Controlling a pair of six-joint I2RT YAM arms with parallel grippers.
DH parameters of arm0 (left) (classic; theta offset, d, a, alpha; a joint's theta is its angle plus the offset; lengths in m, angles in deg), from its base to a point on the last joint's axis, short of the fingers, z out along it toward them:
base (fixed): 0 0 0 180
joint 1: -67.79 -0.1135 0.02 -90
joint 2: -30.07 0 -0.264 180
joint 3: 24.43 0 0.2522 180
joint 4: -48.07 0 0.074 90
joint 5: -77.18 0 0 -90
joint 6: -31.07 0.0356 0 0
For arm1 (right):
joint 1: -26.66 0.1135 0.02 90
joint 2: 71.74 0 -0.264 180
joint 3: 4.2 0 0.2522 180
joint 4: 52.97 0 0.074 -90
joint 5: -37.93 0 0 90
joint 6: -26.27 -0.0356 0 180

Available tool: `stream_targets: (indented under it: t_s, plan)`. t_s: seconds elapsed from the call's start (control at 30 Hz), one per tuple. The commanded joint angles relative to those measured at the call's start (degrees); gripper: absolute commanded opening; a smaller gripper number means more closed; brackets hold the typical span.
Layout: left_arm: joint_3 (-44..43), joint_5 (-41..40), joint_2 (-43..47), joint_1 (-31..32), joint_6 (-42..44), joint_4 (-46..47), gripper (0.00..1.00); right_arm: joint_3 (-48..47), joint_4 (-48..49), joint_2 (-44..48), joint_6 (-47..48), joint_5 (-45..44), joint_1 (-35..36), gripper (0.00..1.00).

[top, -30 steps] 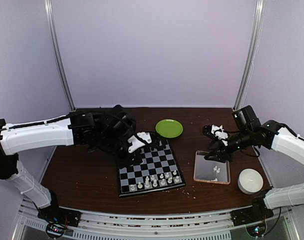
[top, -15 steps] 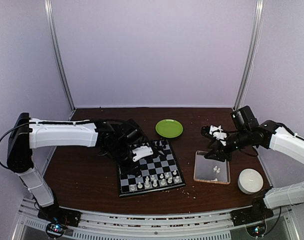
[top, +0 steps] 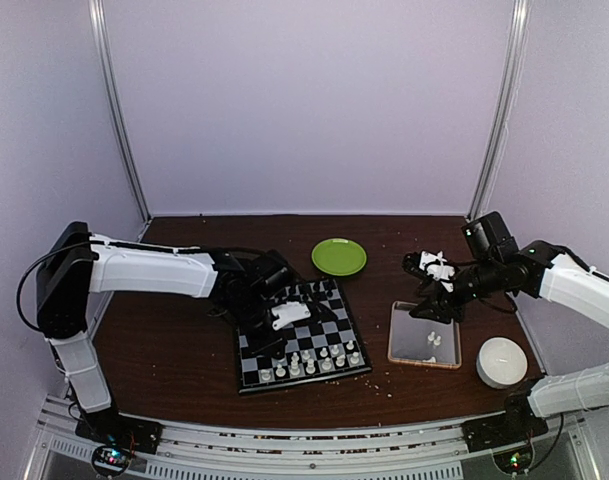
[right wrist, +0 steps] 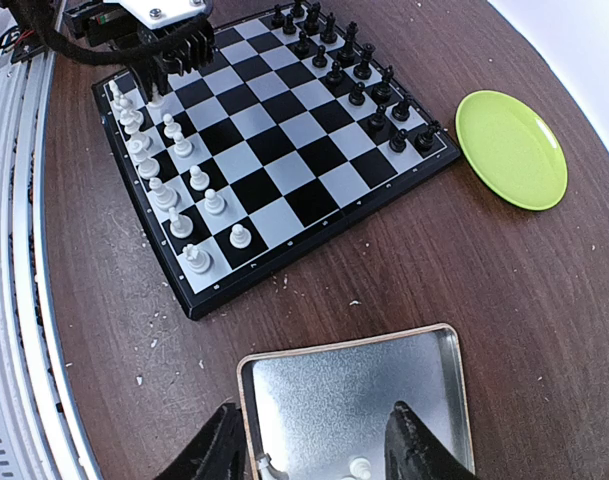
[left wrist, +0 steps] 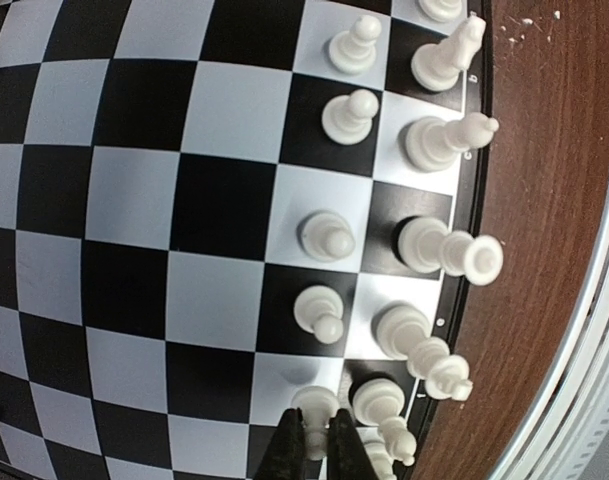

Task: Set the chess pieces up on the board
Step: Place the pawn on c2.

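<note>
We see three white chessmen (right wrist: 360,466) in tray (right wrist: 344,400); left pincer (left wrist: 316,418) pinching white pawn (left wrist: 314,398) on chessboard (left wrist: 134,200); right pincer (right wrist: 314,408) part-open, empty.

Black-and-pale-grey checked board (right wrist: 274,145) lies flat, thin black rim all round; white chess pieces (left wrist: 326,236) stand upright in two rows along its near edge, three more inside the metal tray (right wrist: 364,400).
</note>
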Motion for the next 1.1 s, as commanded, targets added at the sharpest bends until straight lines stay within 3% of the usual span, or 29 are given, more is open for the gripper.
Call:
stream_targets:
  t_s: [0.0,0.47,1.07]
  plan:
    - [-0.3,1.2,-1.6,-0.8,-0.1,2.2,0.02,0.2,0.1,-0.2,0.8,-0.5,-0.3,0.48]
    - [0.0,0.3,-2.4,-0.9,0.1,1.7,0.07,0.0,-0.3,-1.3,1.1,-0.4,-0.3,0.48]
    - [1.2,0.3,0.9,-0.9,-0.3,0.3,0.02,-0.2,-0.5,-1.5,1.2,-0.4,-0.3,0.49]
